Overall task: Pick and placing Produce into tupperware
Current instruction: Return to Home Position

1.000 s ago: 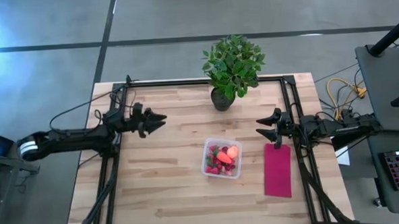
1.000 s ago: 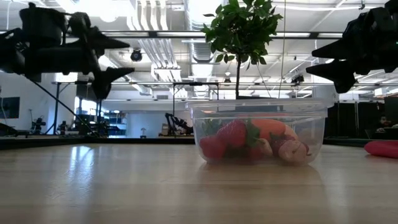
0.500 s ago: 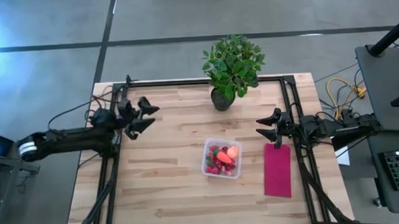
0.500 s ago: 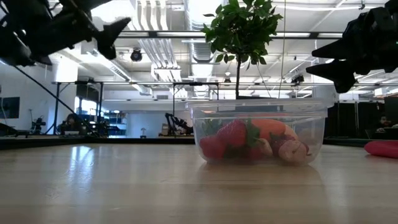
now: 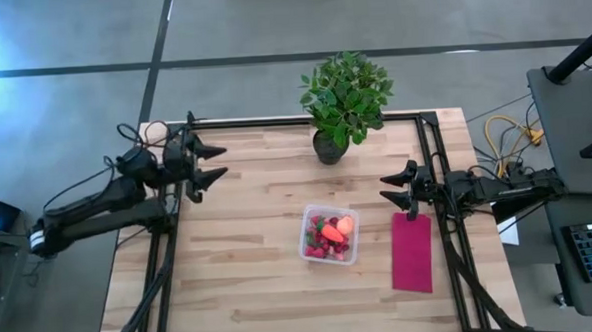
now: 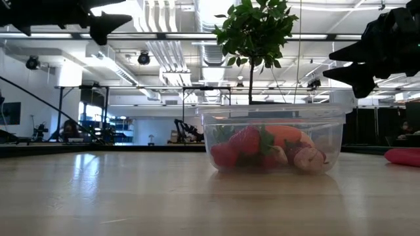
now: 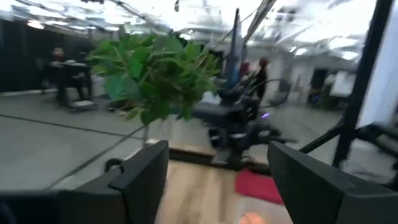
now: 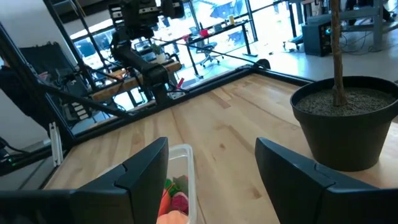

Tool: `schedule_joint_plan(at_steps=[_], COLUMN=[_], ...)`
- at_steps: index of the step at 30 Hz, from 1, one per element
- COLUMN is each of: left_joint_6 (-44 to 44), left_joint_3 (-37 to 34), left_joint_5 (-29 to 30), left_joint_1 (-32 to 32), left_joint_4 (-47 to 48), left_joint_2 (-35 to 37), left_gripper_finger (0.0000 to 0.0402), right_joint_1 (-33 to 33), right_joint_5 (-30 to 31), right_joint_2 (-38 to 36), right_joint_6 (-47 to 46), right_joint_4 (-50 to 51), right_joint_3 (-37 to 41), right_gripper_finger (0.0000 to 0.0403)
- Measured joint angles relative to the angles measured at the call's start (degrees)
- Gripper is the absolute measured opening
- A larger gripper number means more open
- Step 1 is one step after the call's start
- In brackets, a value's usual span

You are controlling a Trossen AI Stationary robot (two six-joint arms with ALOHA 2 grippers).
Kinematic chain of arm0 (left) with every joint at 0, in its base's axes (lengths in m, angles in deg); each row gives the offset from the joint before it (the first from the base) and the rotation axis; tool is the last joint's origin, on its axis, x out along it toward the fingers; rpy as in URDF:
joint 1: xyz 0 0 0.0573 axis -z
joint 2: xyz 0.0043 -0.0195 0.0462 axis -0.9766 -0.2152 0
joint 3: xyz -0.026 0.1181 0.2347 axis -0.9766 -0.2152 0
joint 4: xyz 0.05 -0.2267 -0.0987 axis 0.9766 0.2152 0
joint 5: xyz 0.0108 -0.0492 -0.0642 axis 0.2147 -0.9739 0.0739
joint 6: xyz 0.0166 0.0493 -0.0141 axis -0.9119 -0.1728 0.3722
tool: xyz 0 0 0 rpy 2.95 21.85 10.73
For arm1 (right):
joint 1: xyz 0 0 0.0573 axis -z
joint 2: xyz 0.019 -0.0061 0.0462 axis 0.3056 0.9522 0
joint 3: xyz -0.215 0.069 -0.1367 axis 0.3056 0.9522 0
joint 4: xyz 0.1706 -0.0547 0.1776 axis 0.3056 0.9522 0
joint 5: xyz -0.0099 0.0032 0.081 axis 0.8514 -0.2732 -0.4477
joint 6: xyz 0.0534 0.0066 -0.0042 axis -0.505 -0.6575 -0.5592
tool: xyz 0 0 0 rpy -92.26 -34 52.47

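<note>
The clear tupperware (image 5: pixel 329 235) stands on the table a little right of centre; the low view shows it (image 6: pixel 272 139) from the side. Inside lie the produce: red strawberry-like pieces (image 5: pixel 320 242), an orange-pink fruit (image 5: pixel 345 225) and an orange-red piece with a green top (image 6: pixel 285 136). My left gripper (image 5: pixel 212 161) hovers open over the table's far left part, well away from the tupperware. My right gripper (image 5: pixel 390 189) waits open at the table's right side, above the magenta cloth's far end; its wrist view shows the tupperware's rim (image 8: pixel 181 163) between its fingers.
A leafy potted plant (image 5: pixel 341 104) stands at the table's far edge, behind the tupperware. A flat magenta cloth (image 5: pixel 412 251) lies right of the tupperware. Black frame rails run along the table's left, right and far sides. Bare wood spreads over the near and left parts.
My left gripper has risen over the table's left part, shifting only a little sideways, and stayed open. The right arm and the tupperware have kept still.
</note>
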Motion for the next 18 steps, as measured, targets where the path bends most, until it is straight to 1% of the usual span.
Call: schedule_joint_plan(at_steps=[2,4,13,14,15,16,17,18], left_joint_6=[-3.01,-5.2,-9.99,-10.06,-10.08,-10.04,-10.04,-9.88], left_joint_3=[1.61,2.03,1.98,2.11,2.02,2.03,2.6,3.07], left_joint_5=[0.84,0.89,2.34,1.78,-0.22,-3.81,-7.4,-9.57], left_joint_1=[0.02,0.01,0.0,0.0,-0.03,-0.03,-0.02,0.01], left_joint_4=[3.57,4.49,4.43,4.62,6.46,8.07,7.7,6.62], left_joint_2=[0.92,2.83,21.74,22.59,21.82,21.59,21.39,20.34], left_gripper_finger=[0.0261,0.0261,0.0261,0.0261,0.0261,0.0261,0.0261,0.0261], right_joint_1=[-0.01,0.0,0.01,-0.02,-0.02,-0.02,-0.01,-0.02], right_joint_5=[0.0,0.0,0.0,-0.02,-0.02,-0.02,-0.03,-0.02], right_joint_2=[0.0,0.0,0.0,0.0,0.0,0.0,0.0,-0.02], right_joint_6=[0.0,0.0,0.0,0.0,0.02,0.02,0.02,0.01], right_joint_4=[0.01,0.01,0.0,0.01,0.01,-0.01,-0.01,-0.01], right_joint_3=[0.0,0.0,0.0,0.0,0.0,0.0,0.0,0.0], right_gripper_finger=[0.0233,0.0233,0.0233,0.0233,0.0233,0.0233,0.0233,0.0233])
